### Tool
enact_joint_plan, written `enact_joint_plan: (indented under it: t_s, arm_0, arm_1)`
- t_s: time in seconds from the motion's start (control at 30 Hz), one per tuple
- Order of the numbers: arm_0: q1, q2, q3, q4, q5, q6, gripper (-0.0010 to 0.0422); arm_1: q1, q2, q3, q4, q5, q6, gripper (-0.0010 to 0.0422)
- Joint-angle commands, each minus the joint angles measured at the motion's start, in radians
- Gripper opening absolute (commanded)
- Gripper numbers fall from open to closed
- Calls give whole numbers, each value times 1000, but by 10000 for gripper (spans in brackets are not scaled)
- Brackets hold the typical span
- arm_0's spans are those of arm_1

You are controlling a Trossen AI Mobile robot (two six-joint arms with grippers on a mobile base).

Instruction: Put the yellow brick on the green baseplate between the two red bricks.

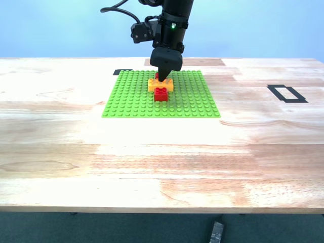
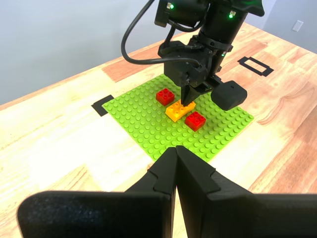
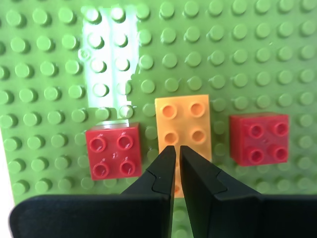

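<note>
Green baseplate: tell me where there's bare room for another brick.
The green baseplate is bare along the edge nearest the camera and down both exterior-view sides. Its middle is crowded: the yellow brick between the two red bricks, under my second gripper.

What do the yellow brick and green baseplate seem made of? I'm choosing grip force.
The yellow brick looks like hard moulded plastic, smooth and slightly glossy, with crisp round studs. The green baseplate looks like the same plastic; a bright glare patch suggests a shiny finish.
</note>
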Motion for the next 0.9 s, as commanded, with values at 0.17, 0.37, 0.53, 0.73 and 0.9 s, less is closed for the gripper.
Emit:
enact_joint_plan:
  t_s: [0.17,0.37,0.53,0.73,0.9]
  arm_0:
    - [0,0,0,2,0,0,0]
    - [0,0,0,-3,1,0,0]
    - [0,0,0,-3,0,0,0]
    - [0,0,0,-3,0,0,0]
    - [0,0,0,-4,0,0,0]
  arm_1:
    - [0,-3,-18,40,-3,-8,13]
    - [0,5,-19,61,-23,-8,13]
    - [0,4,-47,87,-24,-9,13]
    - [-5,12,-89,105,-16,-13,13]
    - [-6,23,-87,112,-14,-43,13]
